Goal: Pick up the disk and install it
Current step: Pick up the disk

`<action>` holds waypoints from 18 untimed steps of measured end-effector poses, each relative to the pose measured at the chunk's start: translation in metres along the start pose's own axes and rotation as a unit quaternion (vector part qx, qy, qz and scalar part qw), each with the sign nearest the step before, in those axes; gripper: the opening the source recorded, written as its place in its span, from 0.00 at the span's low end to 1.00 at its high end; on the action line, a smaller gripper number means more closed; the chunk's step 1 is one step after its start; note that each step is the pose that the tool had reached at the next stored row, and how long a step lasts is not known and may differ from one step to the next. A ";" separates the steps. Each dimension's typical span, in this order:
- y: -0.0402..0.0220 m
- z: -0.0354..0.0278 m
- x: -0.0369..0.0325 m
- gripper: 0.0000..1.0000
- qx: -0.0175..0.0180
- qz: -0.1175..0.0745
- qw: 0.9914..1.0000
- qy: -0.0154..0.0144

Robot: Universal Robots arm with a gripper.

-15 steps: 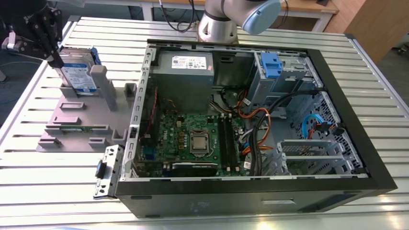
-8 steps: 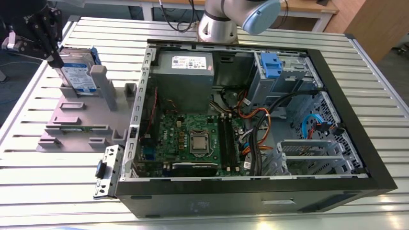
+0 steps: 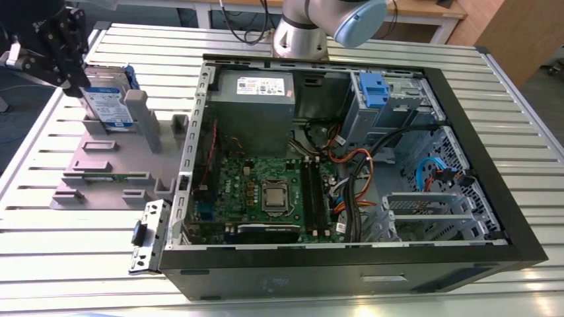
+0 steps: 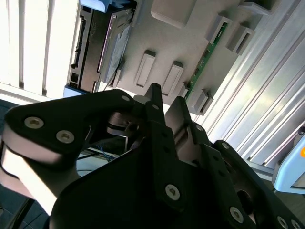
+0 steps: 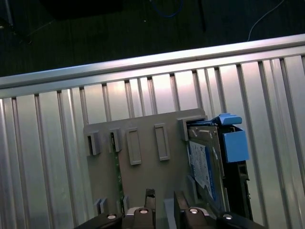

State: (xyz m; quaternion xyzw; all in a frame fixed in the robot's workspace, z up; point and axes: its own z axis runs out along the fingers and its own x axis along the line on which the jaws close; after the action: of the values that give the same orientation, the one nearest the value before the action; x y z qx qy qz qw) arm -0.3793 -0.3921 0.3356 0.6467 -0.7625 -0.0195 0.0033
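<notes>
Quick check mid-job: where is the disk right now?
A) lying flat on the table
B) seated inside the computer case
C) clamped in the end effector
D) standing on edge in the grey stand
D: the disk stands on edge in the grey stand, outside the computer case; the end effector holds nothing.

The black claw (image 3: 74, 84) hangs close over the top of the disk (image 3: 115, 109), which stands on edge in the grey stand (image 3: 102, 162) near the bench (image 3: 70, 257) edge on the exterior view's left, just beside the open computer case (image 3: 291, 274) lying across the bench's middle.
</notes>
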 end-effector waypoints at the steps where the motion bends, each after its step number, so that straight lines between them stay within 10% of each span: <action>1: 0.0000 0.0000 0.0000 0.29 0.000 0.000 1.000 0.000; 9: 0.0000 0.0000 0.0000 0.59 0.000 0.000 1.000 0.000; 18: 0.0000 0.0000 0.0000 0.59 0.000 0.000 1.000 0.000</action>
State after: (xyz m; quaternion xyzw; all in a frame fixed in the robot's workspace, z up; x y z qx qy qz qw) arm -0.3793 -0.3921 0.3357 0.6468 -0.7624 -0.0195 0.0034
